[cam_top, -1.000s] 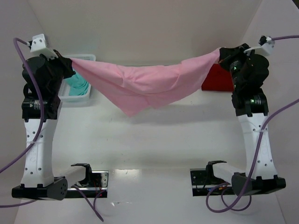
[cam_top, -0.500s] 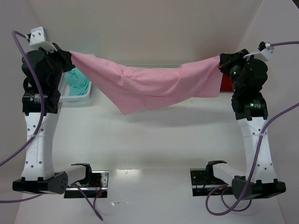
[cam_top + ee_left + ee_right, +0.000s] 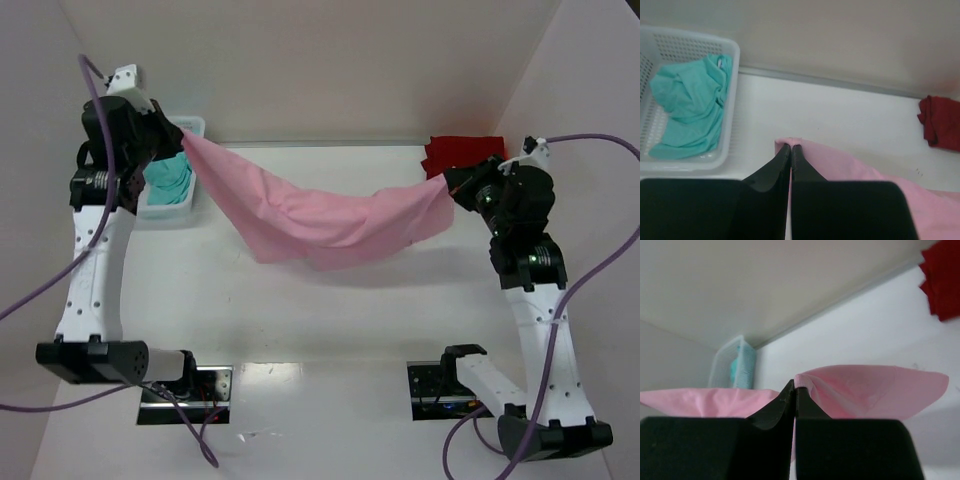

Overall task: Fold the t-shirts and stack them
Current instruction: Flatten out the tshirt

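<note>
Left hand (image 3: 790, 146): fingers pressed fully together on one corner of the pink t-shirt (image 3: 320, 215), held just beside the white mesh basket (image 3: 680, 164).
Right hand (image 3: 794, 385): likewise pinched closed on the opposite corner, well apart from the basket.
Pink t-shirt: strung between both hands, creased and sagging mid-span over the table (image 3: 330, 330); the sag is seen only from the top view.
Teal t-shirt (image 3: 690, 107): crumpled inside the basket, shown plainly by the left wrist view.
Red t-shirt (image 3: 462, 155): laid on the table, far across from the basket.
</note>
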`<state>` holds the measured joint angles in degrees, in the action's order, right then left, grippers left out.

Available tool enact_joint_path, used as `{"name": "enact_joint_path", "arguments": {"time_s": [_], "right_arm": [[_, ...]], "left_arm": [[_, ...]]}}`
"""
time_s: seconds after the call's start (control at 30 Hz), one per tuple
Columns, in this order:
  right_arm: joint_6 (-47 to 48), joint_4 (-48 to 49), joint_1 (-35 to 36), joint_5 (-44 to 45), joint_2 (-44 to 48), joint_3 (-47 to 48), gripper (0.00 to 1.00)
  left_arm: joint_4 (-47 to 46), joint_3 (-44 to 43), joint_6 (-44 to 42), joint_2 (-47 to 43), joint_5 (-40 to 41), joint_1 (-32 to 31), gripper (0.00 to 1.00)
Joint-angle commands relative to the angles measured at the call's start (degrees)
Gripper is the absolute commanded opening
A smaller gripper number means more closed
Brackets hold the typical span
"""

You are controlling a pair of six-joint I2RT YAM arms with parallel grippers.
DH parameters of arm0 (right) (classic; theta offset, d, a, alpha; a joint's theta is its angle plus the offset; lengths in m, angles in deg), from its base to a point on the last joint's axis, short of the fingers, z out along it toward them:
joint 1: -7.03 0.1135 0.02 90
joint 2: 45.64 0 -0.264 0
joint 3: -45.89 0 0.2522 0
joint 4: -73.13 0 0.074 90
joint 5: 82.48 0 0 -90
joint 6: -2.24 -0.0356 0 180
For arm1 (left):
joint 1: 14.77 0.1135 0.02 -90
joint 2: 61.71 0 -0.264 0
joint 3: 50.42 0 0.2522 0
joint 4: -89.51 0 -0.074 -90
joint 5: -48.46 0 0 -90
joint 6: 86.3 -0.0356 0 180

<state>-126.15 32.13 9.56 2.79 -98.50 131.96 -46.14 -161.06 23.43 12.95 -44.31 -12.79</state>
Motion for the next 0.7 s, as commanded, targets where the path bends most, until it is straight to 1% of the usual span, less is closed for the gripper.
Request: {"name": "enact_joint_path", "arguments": {"time_s": [0.0,0.1,0.13,0.2,0.37,0.43,0.53,0.57,0.6,0.63,0.67], "right_arm": [[0.77,-2.37,0.29,7.62,-4.80,-6.39,0.00],[0.77,1.56,-1.29,9.82,-9.96,-11.39,0.00],[0.77,2.19,-1.29,9.83,-10.68,-12.36,0.00],[1.38,3.68,-1.91,12.54,-12.87,-14.56,0.00],[2.00,7.64,-4.11,14.39,-16.30,-16.41,0.00],[2.53,9.83,-5.42,14.40,-18.05,-16.42,0.00],[3.24,11.59,-5.42,13.70,-20.43,-16.42,0.00],[3.76,12.64,-5.42,13.70,-22.18,-16.42,0.02],[3.76,13.26,-5.42,13.70,-23.15,-16.42,0.08],[4.28,13.27,-5.42,12.65,-25.34,-15.46,0.10],[4.29,13.27,-5.42,11.77,-27.10,-14.93,0.32]], "left_arm": [[1.67,1.34,0.66,5.24,-4.35,0.39,0.00],[1.05,4.49,-0.56,8.22,-3.30,0.39,0.00],[1.05,5.03,-0.57,8.75,-3.30,0.39,0.00],[-0.09,7.22,-1.35,9.45,-4.00,0.39,0.00],[-3.42,11.80,-1.88,11.83,-7.17,0.39,0.00],[-3.43,12.41,-1.88,12.53,-7.87,-0.13,0.00],[-3.96,12.42,-2.49,13.85,-8.48,-0.13,0.00],[-3.96,12.94,-2.50,14.55,-8.49,-0.65,0.00],[-3.96,12.95,-2.50,14.56,-8.49,-0.66,0.00],[-4.48,12.95,-2.50,15.25,-8.49,-0.66,0.00],[-4.49,12.95,-2.50,15.78,-9.01,-1.27,0.00]]}}
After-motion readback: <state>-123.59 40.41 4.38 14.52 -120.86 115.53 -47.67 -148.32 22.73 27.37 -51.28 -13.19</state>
